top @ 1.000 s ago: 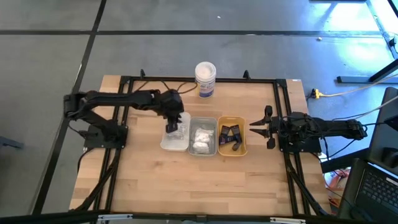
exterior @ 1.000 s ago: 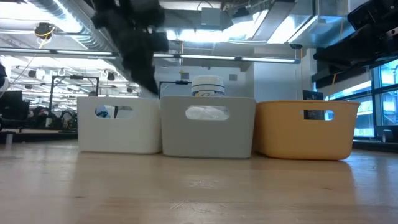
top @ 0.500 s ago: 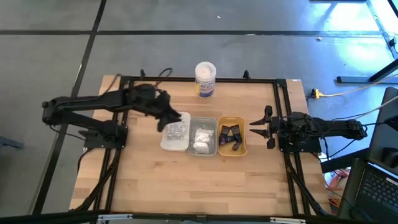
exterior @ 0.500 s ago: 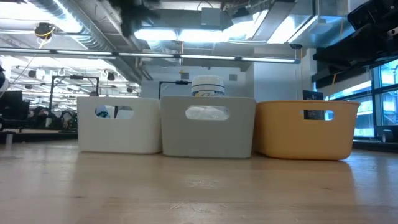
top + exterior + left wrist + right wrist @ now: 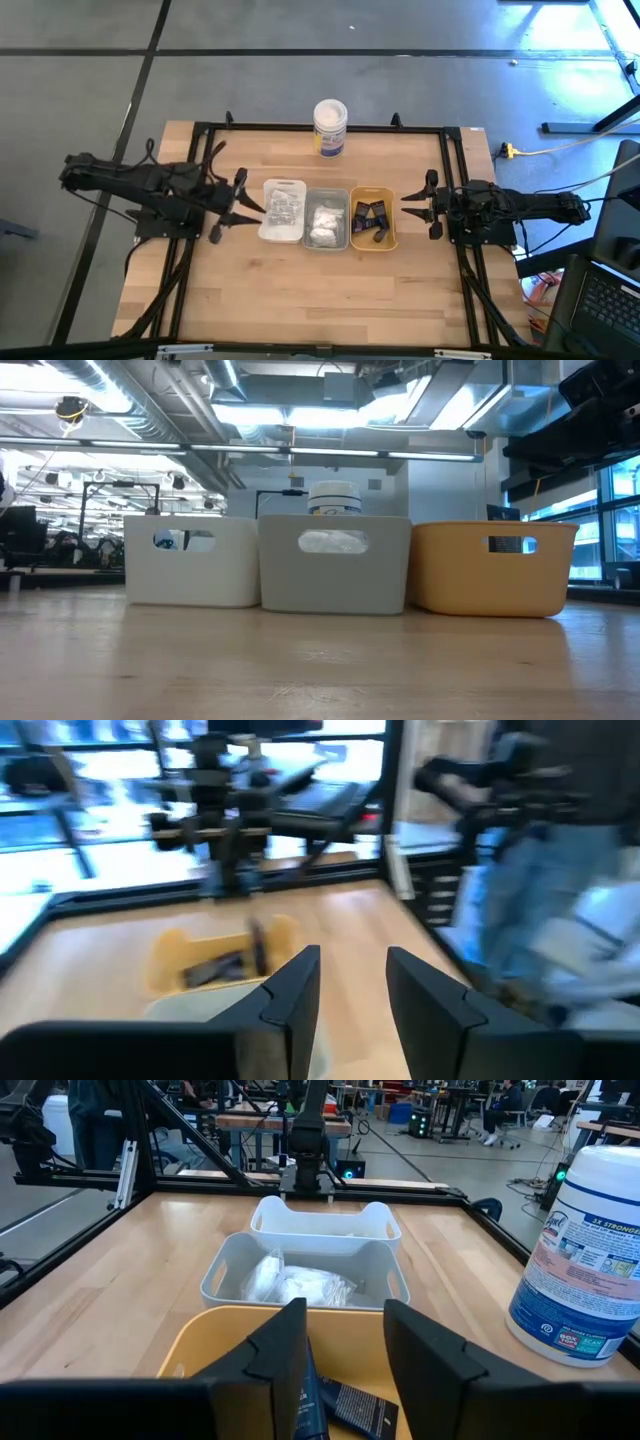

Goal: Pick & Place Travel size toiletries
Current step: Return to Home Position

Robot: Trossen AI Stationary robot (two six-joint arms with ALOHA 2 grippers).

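At the table's left side, your left gripper: near the white tray's outer wall, tips pointing at it and not touching. In its own wrist view you see the jaws parted by a narrow gap, with nothing between them.
White tray: the tray nearest that gripper. The clear printed sachets lie heaped inside it, and the tray wall stands between them and the tips.
Grey tray: the middle one, side by side with the white tray. The white plastic-wrapped bundles lie inside, and through the handle slot in the low view you can see them as a pale mass.
Orange tray: last in the row, beside the grey tray. The small black tubes lie inside at mixed angles.
Your right gripper: at the table's right side, just beyond the orange tray, tips pointing at it and clear of its wall. The jaws are parted and empty. In its wrist view the tubes are the items closest to it, with the bundles behind them.
White tub: blue label, upright at the table's far edge behind the grey tray, well apart from both grippers.
Table: light wood, with the three trays in a row across its middle.
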